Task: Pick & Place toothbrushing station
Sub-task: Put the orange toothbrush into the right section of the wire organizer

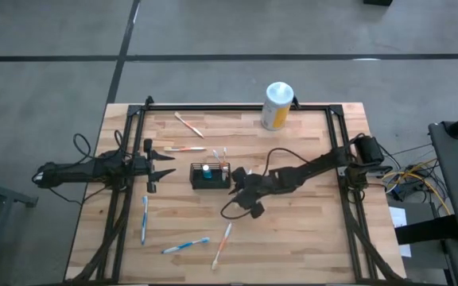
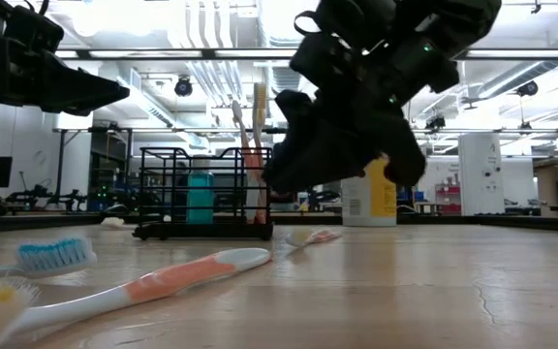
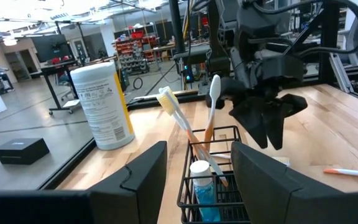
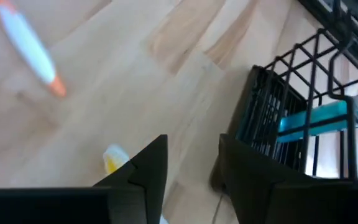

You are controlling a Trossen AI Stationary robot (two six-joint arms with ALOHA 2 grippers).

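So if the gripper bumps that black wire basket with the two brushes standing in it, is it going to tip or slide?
The wire basket is low and open-meshed, so it is probably light and would slide on the smooth wood. The two toothbrushes lean well above its rim, so a knock could shift them or rock it.

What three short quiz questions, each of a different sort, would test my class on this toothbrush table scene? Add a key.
1. True or false: two toothbrushes stand in the black wire basket.
2. Multiple choice: the white-topped canister stands (A) inside the basket, (B) at the table's far edge, apart from the basket, (C) under the left gripper.
3. Fill in: the right gripper is beside the basket with its jaws ____ and nothing between them.

Key: 1 true; 2 B; 3 open.
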